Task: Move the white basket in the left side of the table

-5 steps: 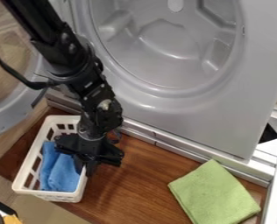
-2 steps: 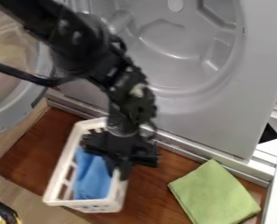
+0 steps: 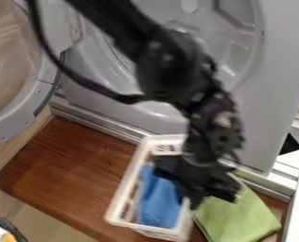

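White basket [image 3: 123,193] slants lengthwise, upper right to lower left, gripped by the tool [image 3: 193,202].

The arm is black with a dangling black cable.

Has a smooth grey panel [image 3: 281,66] at the back, dished into a big rounded hollow [image 3: 237,35] with pale glints of light. At left, shows a grey round-rimmed door [image 3: 19,113] with a see-through pane. Carries on to a glossy reddish-brown wooden desk [image 3: 63,165], pale tan flooring [image 3: 35,215] at lower left and white rails [image 3: 297,189] at right.
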You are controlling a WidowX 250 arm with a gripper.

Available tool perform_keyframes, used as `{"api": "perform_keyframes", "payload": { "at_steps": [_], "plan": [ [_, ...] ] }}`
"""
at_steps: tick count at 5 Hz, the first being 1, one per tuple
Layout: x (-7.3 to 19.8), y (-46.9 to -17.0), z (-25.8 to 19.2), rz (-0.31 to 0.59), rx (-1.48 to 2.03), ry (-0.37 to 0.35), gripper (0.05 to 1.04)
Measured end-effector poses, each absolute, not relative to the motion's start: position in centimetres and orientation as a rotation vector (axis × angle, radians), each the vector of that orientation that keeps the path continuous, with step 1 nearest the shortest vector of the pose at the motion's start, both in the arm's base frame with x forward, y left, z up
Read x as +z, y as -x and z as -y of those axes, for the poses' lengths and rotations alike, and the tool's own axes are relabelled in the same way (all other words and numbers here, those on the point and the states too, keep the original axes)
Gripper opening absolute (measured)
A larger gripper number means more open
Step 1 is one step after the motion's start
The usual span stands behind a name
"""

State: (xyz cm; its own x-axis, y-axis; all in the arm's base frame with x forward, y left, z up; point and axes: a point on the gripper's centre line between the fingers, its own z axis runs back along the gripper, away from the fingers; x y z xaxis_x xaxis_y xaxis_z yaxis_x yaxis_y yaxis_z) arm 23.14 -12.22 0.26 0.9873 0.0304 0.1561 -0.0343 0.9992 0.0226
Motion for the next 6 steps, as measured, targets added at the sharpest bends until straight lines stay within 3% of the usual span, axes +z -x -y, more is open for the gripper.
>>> {"api": "perform_keyframes", "payload": {
  "at_steps": [1, 3, 4, 6],
  "plan": [
    [0.3, -23.2, 15.6, 0.181, -0.052, 0.033, 0.095],
    [-1.2, -23.4, 18.0, 0.157, -0.135, 0.043, 0.129],
    [-1.9, -23.6, 18.2, 0.116, -0.165, 0.084, 0.336],
    [-1.8, -23.6, 18.4, 0.115, -0.180, 0.103, 0.934]
  ]
}}
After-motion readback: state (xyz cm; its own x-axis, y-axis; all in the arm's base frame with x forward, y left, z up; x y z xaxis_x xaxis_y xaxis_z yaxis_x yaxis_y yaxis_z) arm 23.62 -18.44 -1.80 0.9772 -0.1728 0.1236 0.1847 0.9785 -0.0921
